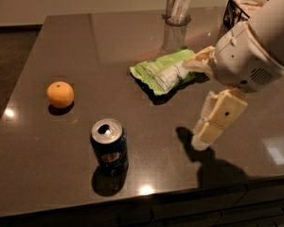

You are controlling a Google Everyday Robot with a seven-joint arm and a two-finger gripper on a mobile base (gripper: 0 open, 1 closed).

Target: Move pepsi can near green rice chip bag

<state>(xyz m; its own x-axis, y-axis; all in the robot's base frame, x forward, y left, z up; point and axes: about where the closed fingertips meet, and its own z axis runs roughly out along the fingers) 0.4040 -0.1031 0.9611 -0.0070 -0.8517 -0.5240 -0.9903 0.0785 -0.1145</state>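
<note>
End effector (195, 103) hovers empty, fingers spread, just beside the green rice chip bag (165, 72). We see the pepsi can (109, 146) upright near the surface's (132, 37) front edge, well apart from that bag.

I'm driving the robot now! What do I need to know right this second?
Gripper: fingers open, empty, hovering over the table to the right of the can and just in front of the bag.
Can: upright near the front edge, not held.
Bag: lying flat mid-table, well apart from the can.
Orange: left of the can; leave it.
Done: nothing grasped yet.
Left: reach the can, grasp it, and set it down beside the bag.
</note>
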